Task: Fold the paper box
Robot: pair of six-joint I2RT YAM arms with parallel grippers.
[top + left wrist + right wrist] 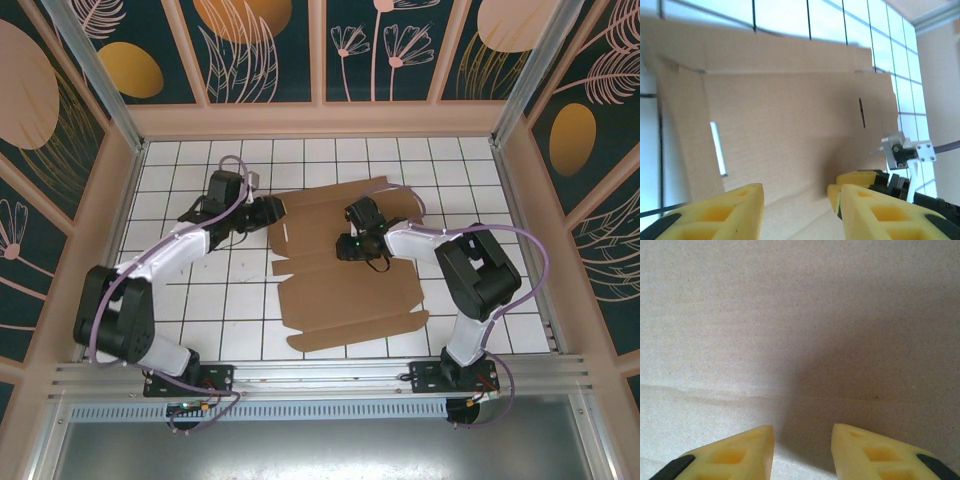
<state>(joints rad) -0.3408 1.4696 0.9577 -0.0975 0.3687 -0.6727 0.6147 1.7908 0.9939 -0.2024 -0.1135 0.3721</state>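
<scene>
paper box (340, 290): flat brown die-cut sheet, unfolded, lying mid-bench on the white tiled bench (200, 300), flaps spread toward the far and near sides.
top view adds: full outline of the sheet and both arms reaching in from the near edge, one from each side.
left tool (272, 212): at the sheet's left edge, far half.
left wrist adds: left tool (796, 192) released, yellow fingers (735, 210) apart, only cardboard (790, 125) seen through the gap. Ahead are a white slot (717, 147) near the left flap and a dark slit (861, 112) further right. Far flap looks blurred.
left wrist also: right tool seen side-on at the panel's right, with a white bracket (904, 150) on it.
right tool (356, 250): over the middle of the sheet.
right wrist adds: right tool (802, 432) released, nothing between the tips, plain cardboard (800, 315) close below with a faint crease (715, 390). Contact with the sheet: can't tell.
surround: patterned walls (60, 100) around the bench.
</scene>
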